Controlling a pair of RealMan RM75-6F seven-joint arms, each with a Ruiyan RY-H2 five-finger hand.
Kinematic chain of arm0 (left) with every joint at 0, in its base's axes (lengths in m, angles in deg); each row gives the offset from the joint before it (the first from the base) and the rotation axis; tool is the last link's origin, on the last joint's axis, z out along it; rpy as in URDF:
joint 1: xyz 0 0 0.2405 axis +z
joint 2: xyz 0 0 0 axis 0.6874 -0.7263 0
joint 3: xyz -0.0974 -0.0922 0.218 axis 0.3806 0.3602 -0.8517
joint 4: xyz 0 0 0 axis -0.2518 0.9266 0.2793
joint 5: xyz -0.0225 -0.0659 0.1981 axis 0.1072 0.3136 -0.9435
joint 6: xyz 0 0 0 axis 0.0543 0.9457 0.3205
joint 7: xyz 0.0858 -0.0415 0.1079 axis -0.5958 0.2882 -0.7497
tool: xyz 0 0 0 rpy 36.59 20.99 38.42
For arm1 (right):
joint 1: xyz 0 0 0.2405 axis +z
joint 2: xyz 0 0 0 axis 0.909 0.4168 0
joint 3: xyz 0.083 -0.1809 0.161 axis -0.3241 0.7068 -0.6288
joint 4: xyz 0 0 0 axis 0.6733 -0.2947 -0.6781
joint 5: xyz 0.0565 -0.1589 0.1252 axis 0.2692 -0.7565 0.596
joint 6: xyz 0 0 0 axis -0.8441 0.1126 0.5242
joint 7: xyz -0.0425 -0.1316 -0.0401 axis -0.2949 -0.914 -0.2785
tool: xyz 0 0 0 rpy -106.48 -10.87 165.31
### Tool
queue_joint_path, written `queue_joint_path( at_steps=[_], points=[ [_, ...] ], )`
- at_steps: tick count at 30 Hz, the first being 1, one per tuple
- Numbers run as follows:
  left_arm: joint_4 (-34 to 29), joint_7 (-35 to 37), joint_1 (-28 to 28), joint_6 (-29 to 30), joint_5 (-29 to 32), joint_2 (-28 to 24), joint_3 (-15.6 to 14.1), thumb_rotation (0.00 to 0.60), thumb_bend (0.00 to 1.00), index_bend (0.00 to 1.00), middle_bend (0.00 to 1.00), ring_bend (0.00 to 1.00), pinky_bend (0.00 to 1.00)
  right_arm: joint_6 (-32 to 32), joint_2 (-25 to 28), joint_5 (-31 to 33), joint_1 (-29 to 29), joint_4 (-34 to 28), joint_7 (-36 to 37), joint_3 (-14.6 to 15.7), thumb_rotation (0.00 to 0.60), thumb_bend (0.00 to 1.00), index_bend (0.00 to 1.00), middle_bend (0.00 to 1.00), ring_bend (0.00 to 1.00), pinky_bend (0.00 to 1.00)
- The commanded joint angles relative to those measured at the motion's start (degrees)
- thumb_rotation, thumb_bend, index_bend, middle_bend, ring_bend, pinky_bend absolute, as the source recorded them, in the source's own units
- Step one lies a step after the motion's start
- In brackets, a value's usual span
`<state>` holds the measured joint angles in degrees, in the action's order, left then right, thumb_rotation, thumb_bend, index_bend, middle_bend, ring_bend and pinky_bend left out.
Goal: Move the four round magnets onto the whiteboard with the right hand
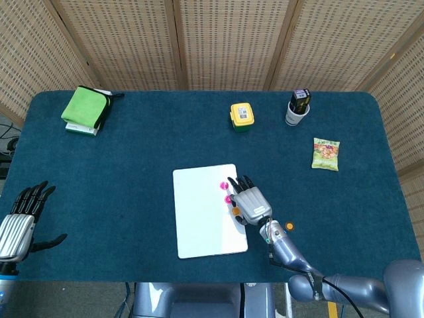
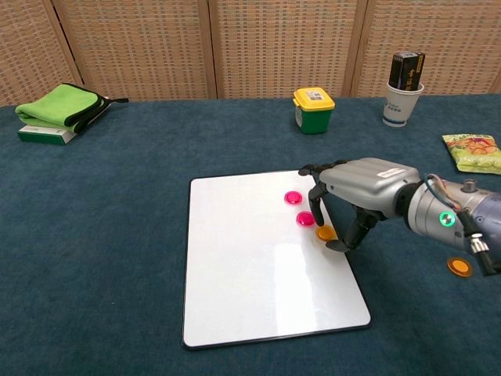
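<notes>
Chest view shows the right robot hand (image 2: 344,205) pinching an orange magnet (image 2: 326,233) low over the whiteboard (image 2: 258,290), just beside two pink magnets (image 2: 299,208); release too near may make them snap together, or fingers may knock them

Whiteboard (image 2: 250,266) lies mid-table near the front edge. Two magnets (image 2: 293,197) (image 2: 305,219) sit on its upper right part, one just in front of the other. Right hand (image 2: 356,192) is over the board's right edge, a third magnet (image 2: 326,233) under its fingers. Fourth magnet (image 2: 459,266) on the table (image 2: 141,196), well right of the board. Cloth (image 2: 59,106) back left, small tub (image 2: 313,110) back centre, cup (image 2: 401,102) back right, snack packet (image 2: 474,151) right. Left hand (image 1: 20,222) front left, off the board
</notes>
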<state>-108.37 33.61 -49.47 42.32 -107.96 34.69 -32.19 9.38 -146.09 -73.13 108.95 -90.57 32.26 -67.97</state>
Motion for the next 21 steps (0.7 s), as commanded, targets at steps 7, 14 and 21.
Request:
queue_joint_path(
  at_steps=[7, 14, 21],
  points=[
    [-0.06, 0.0, -0.01, -0.03, 0.02, 0.0, -0.01, 0.6, 0.0, 0.0, 0.0, 0.0, 0.0, -1.41, -0.48, 0.9, 0.17, 0.03, -1.42, 0.77, 0.6, 0.41, 0.57, 0.0, 0.0, 0.0],
    [-0.18, -0.22, -0.03, -0.11, 0.15, 0.01, 0.04, 0.6, 0.0, 0.0, 0.0, 0.0, 0.0, -1.83, -0.5, 0.68, 0.03, -0.67, -1.07, 1.11, 0.6, 0.41, 0.57, 0.0, 0.0, 0.0],
    [-0.21, -0.12, -0.04, -0.15, 0.24, -0.01, 0.06, 0.6, 0.0, 0.0, 0.0, 0.0, 0.0, -1.71, -0.99, 0.78, 0.23, -0.22, -0.99, 1.23, 0.6, 0.4, 0.54, 0.0, 0.0, 0.0]
  ],
)
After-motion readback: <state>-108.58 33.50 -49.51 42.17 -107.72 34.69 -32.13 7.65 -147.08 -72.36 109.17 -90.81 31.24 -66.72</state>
